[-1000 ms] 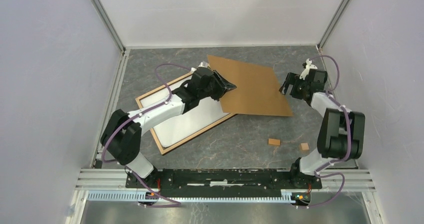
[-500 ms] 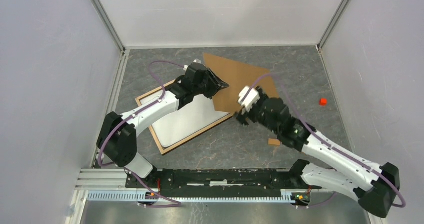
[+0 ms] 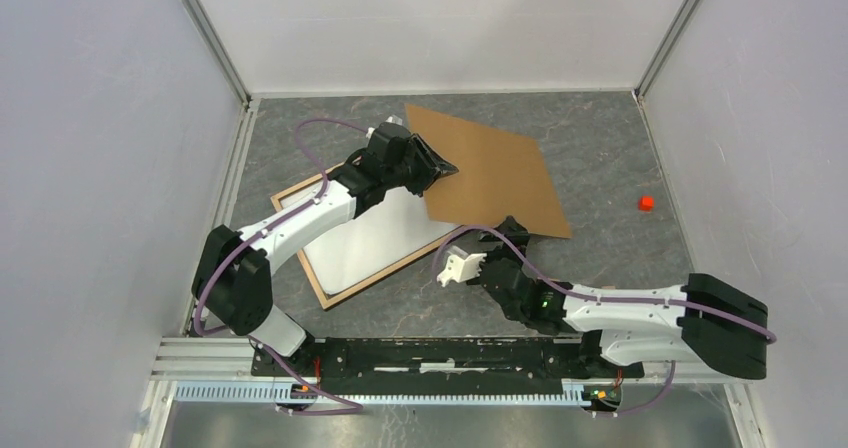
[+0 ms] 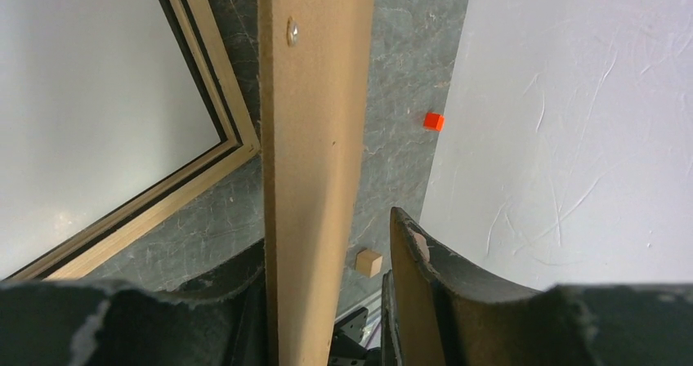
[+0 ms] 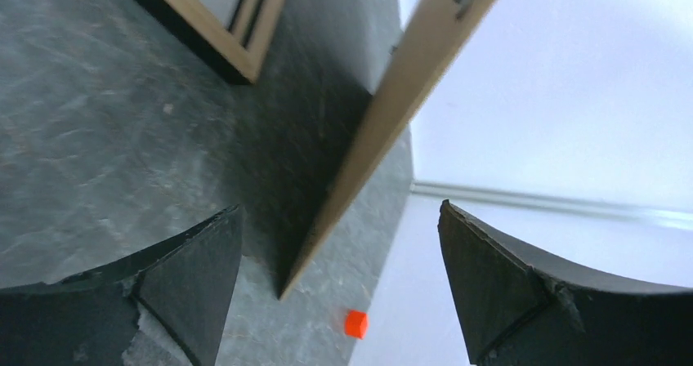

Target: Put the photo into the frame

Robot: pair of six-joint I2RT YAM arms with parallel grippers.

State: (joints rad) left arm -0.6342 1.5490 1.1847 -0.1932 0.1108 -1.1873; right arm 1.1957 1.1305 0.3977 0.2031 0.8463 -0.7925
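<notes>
Jaws wide and empty, the right end effector (image 3: 508, 233) is hovering by the backing board's (image 3: 492, 173) near corner. Left of the board, the frame (image 3: 385, 273) is lying on the counter (image 3: 600, 148), the photo (image 3: 375, 230) apparently the white sheet inside. The left end effector (image 3: 435, 168) is gripping the board's edge, holding it tilted, likely for seating squarely over the frame.

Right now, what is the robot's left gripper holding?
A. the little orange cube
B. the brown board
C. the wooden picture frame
B: the left gripper grips the edge of the brown board, which runs up between its fingers in the left wrist view, while the orange cube lies alone far off to the right.
</notes>
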